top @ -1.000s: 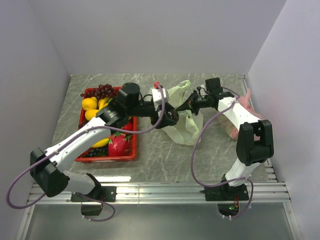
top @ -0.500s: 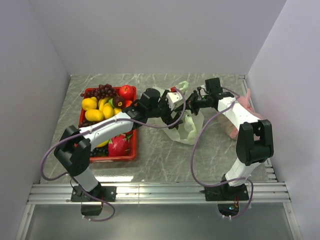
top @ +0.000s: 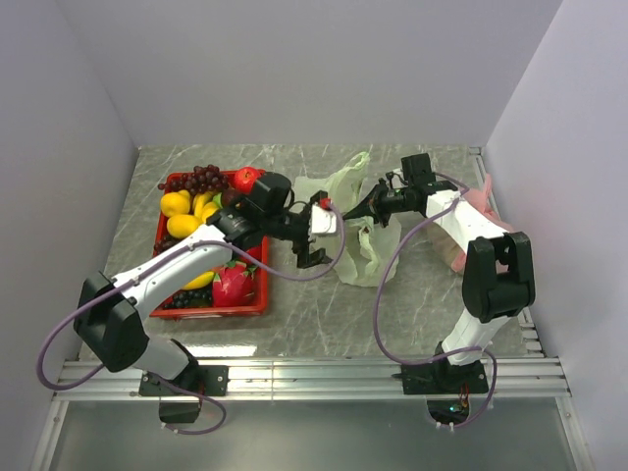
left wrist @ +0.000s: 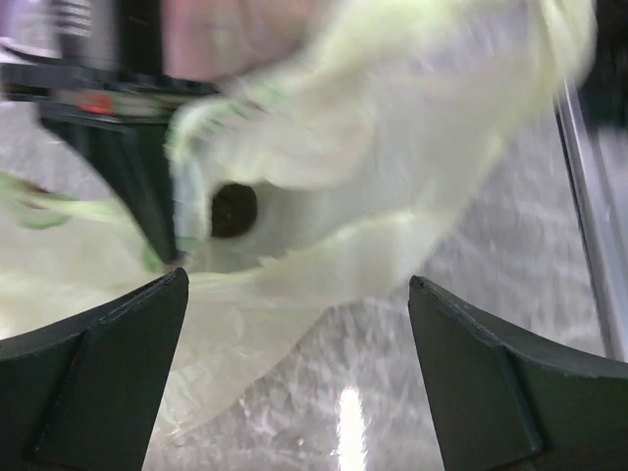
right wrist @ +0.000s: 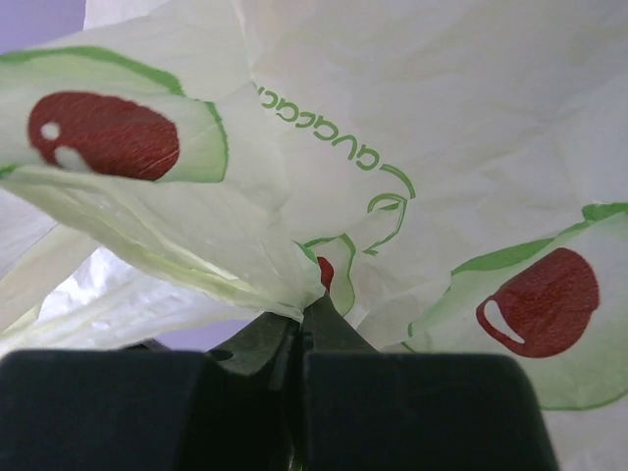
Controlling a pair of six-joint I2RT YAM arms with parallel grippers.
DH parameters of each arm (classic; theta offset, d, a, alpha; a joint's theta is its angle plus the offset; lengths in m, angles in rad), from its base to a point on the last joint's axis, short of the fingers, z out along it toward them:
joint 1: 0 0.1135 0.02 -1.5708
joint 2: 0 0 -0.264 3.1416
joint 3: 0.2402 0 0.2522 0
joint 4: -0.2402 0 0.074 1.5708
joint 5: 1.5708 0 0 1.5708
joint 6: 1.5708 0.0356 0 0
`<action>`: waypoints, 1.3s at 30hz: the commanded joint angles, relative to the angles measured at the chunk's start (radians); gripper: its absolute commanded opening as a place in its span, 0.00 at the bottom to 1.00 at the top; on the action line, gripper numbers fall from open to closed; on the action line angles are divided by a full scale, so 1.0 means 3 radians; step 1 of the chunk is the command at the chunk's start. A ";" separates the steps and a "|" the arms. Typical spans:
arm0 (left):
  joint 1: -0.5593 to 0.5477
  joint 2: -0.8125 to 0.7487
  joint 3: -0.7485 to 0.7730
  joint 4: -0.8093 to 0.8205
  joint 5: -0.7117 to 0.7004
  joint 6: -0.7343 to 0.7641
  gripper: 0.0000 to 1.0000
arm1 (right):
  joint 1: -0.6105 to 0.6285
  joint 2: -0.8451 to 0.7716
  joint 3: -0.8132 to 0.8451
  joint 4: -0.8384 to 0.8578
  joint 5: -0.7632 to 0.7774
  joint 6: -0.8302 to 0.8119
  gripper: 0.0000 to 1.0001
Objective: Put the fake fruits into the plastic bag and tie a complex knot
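Your right tool (right wrist: pixel 302 319) pinches the plastic bag (right wrist: pixel 422 137), lifting its mouth for loading; your left tool (left wrist: pixel 296 289) is spread, empty.

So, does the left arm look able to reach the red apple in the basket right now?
Probably yes: the left gripper is open and empty, and the red apple lies uncovered by its wrist.

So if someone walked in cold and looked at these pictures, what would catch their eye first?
Probably the red tray on the left of the table, piled with glossy fake fruits. Next comes the pale-green plastic bag mid-table. A fold of it is pinched in the right gripper, while the left gripper hangs open facing it.
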 commanded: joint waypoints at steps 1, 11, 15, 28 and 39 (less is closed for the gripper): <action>-0.0003 -0.0006 -0.0095 -0.0431 0.0248 0.0978 0.99 | 0.0010 0.0047 0.0041 0.0054 -0.0027 -0.0033 0.00; -0.0044 0.0551 0.0099 -0.0344 0.0182 0.2446 0.99 | 0.0005 0.0037 0.0025 0.0028 0.0019 -0.0125 0.00; -0.0044 0.0771 0.0156 -0.0402 0.0090 0.2810 0.99 | 0.0010 0.0017 0.0076 -0.0048 0.0081 -0.0248 0.00; 0.0625 -0.0051 0.0237 -0.1658 0.0416 0.2896 0.00 | -0.0250 -0.0305 0.0696 -0.1515 0.1296 -0.2610 0.00; 0.1061 -0.0231 0.0192 -0.1528 0.0836 0.2427 0.00 | -0.0230 -0.0847 0.0231 -0.1762 0.0843 -0.2862 0.00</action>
